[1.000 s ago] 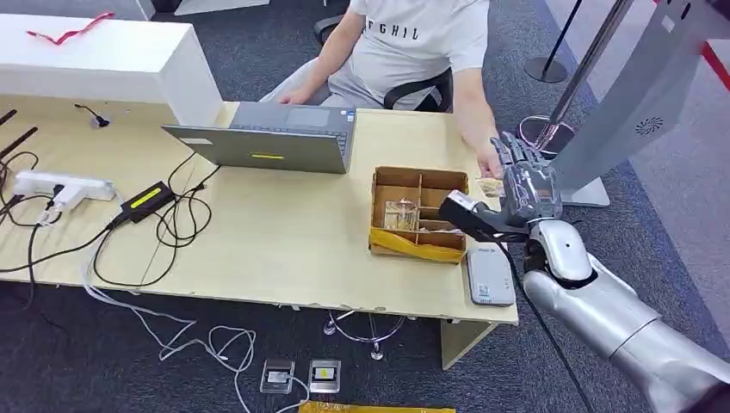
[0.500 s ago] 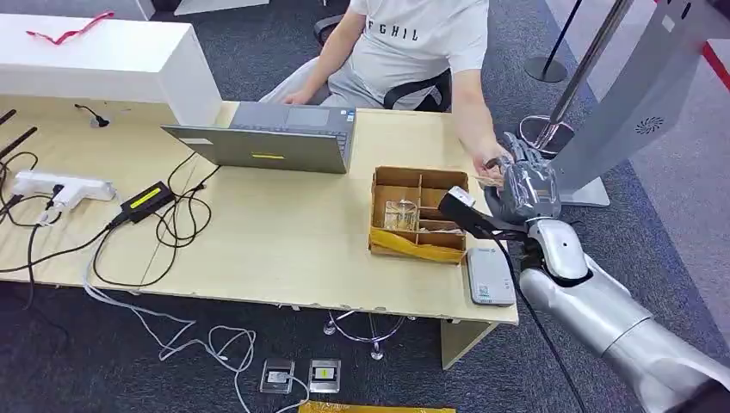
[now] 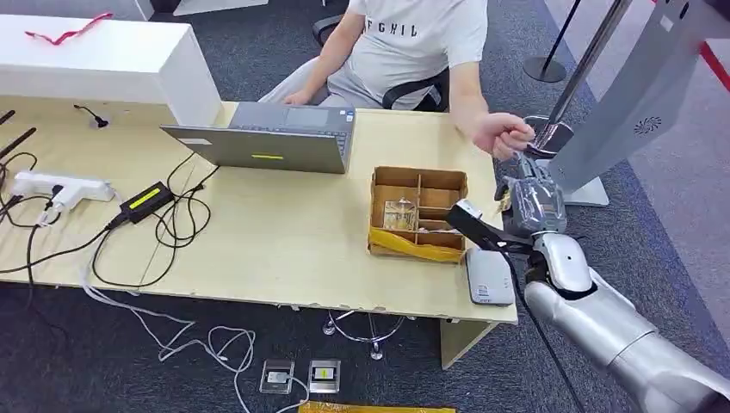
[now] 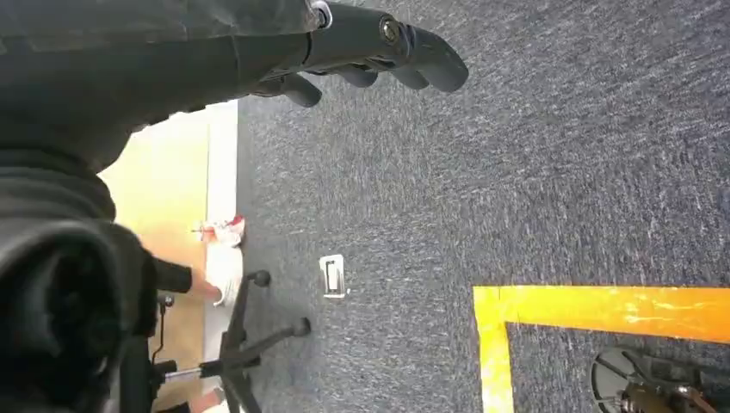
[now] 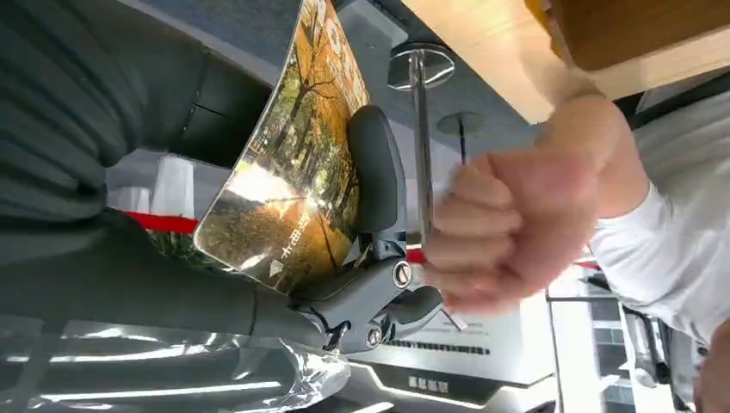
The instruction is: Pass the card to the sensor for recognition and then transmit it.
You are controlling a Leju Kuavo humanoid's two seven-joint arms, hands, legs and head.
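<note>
My right hand (image 3: 528, 200) hovers over the table's right end, just past the cardboard box (image 3: 419, 212). It pinches a glossy card (image 5: 288, 168) printed with autumn trees between the thumb and fingers (image 5: 376, 172). The sensor (image 3: 489, 275), a flat grey-white pad, lies on the table's front right corner, nearer to me than the hand. A seated person's hand (image 3: 504, 133) is raised just beyond my hand, apart from the card. My left hand (image 4: 344, 43) hangs over the carpet, its fingers stretched out and holding nothing.
A laptop (image 3: 271, 138) stands at the table's middle back, with cables and a power strip (image 3: 60, 188) to the left. A white box (image 3: 103, 60) sits at the back left. A grey stand (image 3: 633, 95) and posts rise beyond the table's right end.
The person's hand, which lay by the card next to my right hand, has lifted away. My right hand has drawn slightly back toward me with the card in it.
</note>
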